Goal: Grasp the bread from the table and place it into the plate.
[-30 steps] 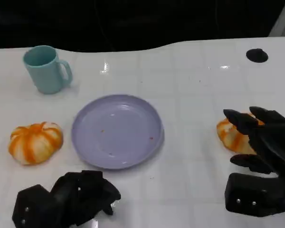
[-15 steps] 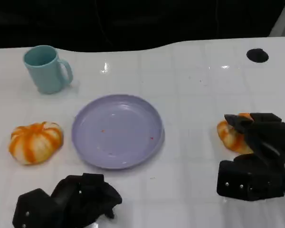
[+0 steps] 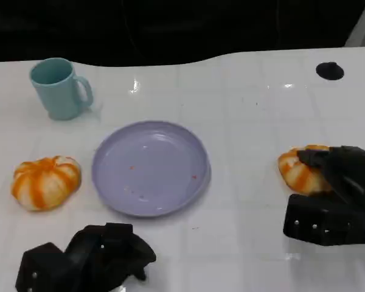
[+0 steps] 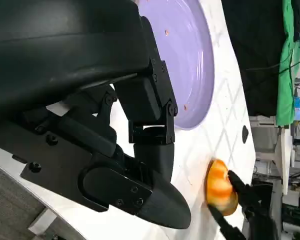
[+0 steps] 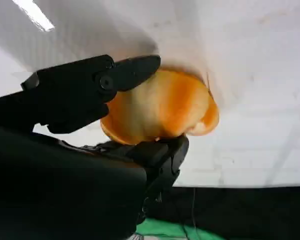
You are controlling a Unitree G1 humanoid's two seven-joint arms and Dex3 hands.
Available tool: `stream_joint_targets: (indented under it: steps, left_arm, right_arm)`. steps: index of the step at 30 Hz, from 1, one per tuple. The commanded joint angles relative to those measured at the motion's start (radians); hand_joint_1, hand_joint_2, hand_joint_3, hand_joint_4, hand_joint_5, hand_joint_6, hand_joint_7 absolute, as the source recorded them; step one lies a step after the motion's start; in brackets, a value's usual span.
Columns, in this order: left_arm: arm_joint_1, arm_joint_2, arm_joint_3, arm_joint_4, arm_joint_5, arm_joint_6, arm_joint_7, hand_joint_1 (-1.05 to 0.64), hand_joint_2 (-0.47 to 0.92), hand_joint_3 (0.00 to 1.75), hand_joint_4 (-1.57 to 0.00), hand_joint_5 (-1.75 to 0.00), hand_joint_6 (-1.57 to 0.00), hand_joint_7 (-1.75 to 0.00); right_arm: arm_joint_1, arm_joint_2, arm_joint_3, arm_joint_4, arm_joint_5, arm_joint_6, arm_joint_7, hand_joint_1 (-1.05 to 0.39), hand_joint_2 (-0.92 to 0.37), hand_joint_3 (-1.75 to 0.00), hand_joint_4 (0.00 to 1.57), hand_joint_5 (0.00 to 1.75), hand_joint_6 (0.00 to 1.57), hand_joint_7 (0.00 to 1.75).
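Fingers (image 5: 125,72) of the right hand (image 3: 337,194) were closing around the round orange-and-cream bread roll (image 3: 299,170) near the white table's (image 3: 243,109) right edge; a shallow grip risked dropping it short of the lilac plate (image 3: 150,167). The left hand (image 3: 91,255) lay curled, holding nothing.

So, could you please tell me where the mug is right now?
In the head view the mug stands at the table's far left, beyond the plate and the left bread.
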Motion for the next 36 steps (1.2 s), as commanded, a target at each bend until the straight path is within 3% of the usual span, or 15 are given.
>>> stream_joint_targets:
  steps: [1, 3, 6, 10, 17, 21, 24, 25, 36]
  left_arm:
    - [0.008, 0.013, 0.004, 0.003, 0.012, -0.004, 0.007, -1.05, 0.86, 0.01, -0.88, -1.52, -1.30, -0.77]
    - [0.008, 0.013, 0.003, 0.004, 0.013, -0.005, 0.008, -1.05, 0.86, 0.01, -0.88, -1.52, -1.30, -0.77]
    - [0.006, 0.011, 0.003, 0.005, 0.012, -0.002, 0.008, -1.05, 0.86, 0.01, -0.88, -1.52, -1.30, -0.77]
    - [0.005, 0.011, 0.003, 0.007, 0.017, -0.004, 0.010, -1.05, 0.86, 0.01, -0.88, -1.52, -1.29, -0.77]
    - [-0.001, 0.009, 0.005, 0.012, 0.015, 0.000, 0.009, -1.05, 0.85, 0.00, -0.88, -1.51, -1.30, -0.77]
    - [-0.001, 0.008, 0.005, 0.013, 0.011, 0.001, 0.006, -1.05, 0.85, 0.00, -0.88, -1.51, -1.30, -0.77]
    - [0.001, 0.008, 0.004, 0.008, 0.014, 0.010, 0.010, -1.05, 0.85, 0.00, -0.88, -1.51, -1.30, -0.76]
    - [0.001, 0.008, 0.003, 0.005, 0.017, 0.013, 0.013, -1.05, 0.85, 0.00, -0.88, -1.51, -1.30, -0.76]
    - [-0.008, 0.007, 0.003, 0.019, 0.018, 0.004, 0.013, -1.05, 0.85, 0.00, -0.88, -1.51, -1.29, -0.76]
  right_arm:
    - [-0.019, -0.018, 0.001, 0.074, 0.020, -0.115, -0.115, -0.04, -0.92, -0.05, 0.92, 1.54, 1.25, 0.36]
    - [-0.027, -0.019, 0.007, 0.096, 0.013, -0.131, -0.144, -0.05, -0.91, -0.05, 0.86, 1.70, 1.01, 0.91]
    - [-0.037, -0.014, 0.010, 0.126, 0.016, -0.155, -0.193, -0.04, -0.91, -0.07, 0.84, 1.74, 0.84, 1.28]
    - [-0.043, -0.009, 0.010, 0.141, 0.017, -0.164, -0.227, -0.04, -0.90, -0.13, 0.85, 1.75, 0.72, 1.55]
    - [-0.041, 0.006, 0.004, 0.134, 0.024, -0.184, -0.303, -0.02, -0.87, -0.15, 0.87, 1.75, 0.74, 1.54]
    - [-0.039, 0.018, 0.004, 0.140, 0.026, -0.227, -0.368, 0.02, -0.84, -0.18, 0.89, 1.75, 0.72, 1.66]
    - [-0.033, 0.026, -0.002, 0.124, 0.037, -0.258, -0.390, 0.02, -0.53, -0.79, 0.93, 1.75, 0.78, 1.63]
    - [-0.031, 0.029, -0.004, 0.116, 0.041, -0.265, -0.391, 0.02, -0.48, -0.88, 0.93, 1.75, 0.78, 1.63]
    - [0.001, 0.086, -0.012, -0.100, 0.137, -0.313, -0.255, 0.07, -0.32, -1.23, 0.96, 1.75, 0.81, 1.59]
